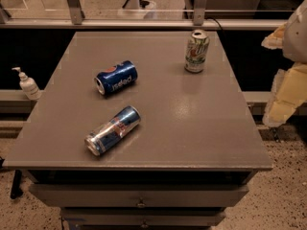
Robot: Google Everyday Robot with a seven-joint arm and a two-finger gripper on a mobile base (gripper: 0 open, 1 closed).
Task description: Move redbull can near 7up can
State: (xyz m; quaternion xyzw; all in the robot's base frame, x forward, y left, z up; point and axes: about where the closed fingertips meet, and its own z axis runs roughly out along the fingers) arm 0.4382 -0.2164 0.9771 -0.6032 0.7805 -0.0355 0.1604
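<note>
The redbull can point(113, 130) lies on its side near the front left of the grey table point(201, 128), its silver top pointing to the front left. The 7up can point(196, 51) stands upright at the back right of the table. My gripper point(287, 92) shows as pale yellowish parts at the right edge of the view, off the table's right side. It is well apart from both cans and holds nothing that I can see.
A dark blue Pepsi can point(116, 77) lies on its side at the left middle of the table, between the two task cans. A white pump bottle point(28, 84) stands on a ledge left of the table. Drawers point(140, 195) sit under the front edge.
</note>
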